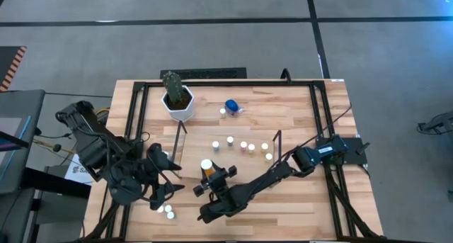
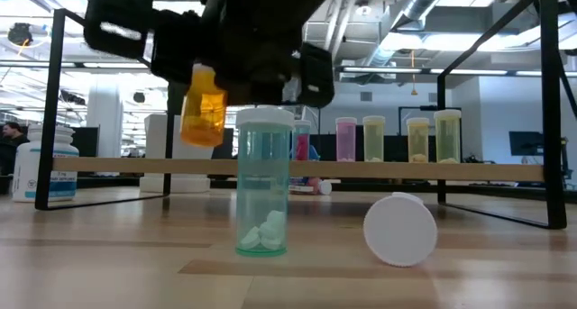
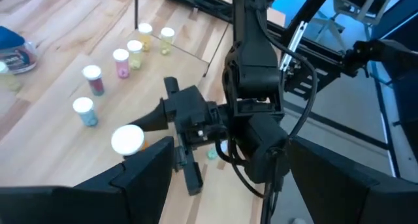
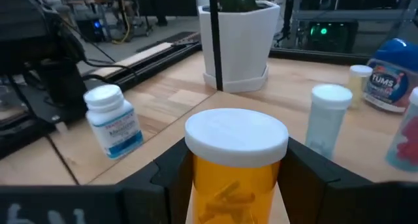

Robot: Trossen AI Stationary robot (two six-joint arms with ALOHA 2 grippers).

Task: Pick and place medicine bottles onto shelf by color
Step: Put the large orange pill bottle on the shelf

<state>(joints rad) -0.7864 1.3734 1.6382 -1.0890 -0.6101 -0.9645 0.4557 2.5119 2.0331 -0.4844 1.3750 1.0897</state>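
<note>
From the overhead camera I count five bottles on the shelf (image 1: 185,133) at mid-frame: a bluish one (image 1: 216,145), then a second (image 1: 230,139), a pink bottle (image 1: 243,146), a fourth (image 1: 252,148) and a yellowish bottle (image 1: 265,147) in a rough line running right; a sixth (image 1: 269,156) sits just below that line's right end, and whether it is on the shelf I cannot tell. So I judge the job partly done.

My right gripper (image 4: 236,160) is clamped on the orange bottle (image 4: 235,162), white cap up, fingers hugging both its sides; overhead that bottle (image 1: 207,165) hangs just below the shelf's left half, so I take this as a carry in progress, with the placement not yet made.

What is left, as I read it: three loose bottles (image 1: 165,212) at lower left; in the table-level camera a teal bottle (image 2: 263,183) stands upright at centre and a white-capped bottle (image 2: 400,229) lies on its side just right of it; the blue-capped jar (image 1: 232,106) rests above the shelf beside a small bottle (image 1: 223,112).

My left gripper (image 1: 168,185) hangs at lower left near the loose three, fingers spread wide, holding nothing.
</note>
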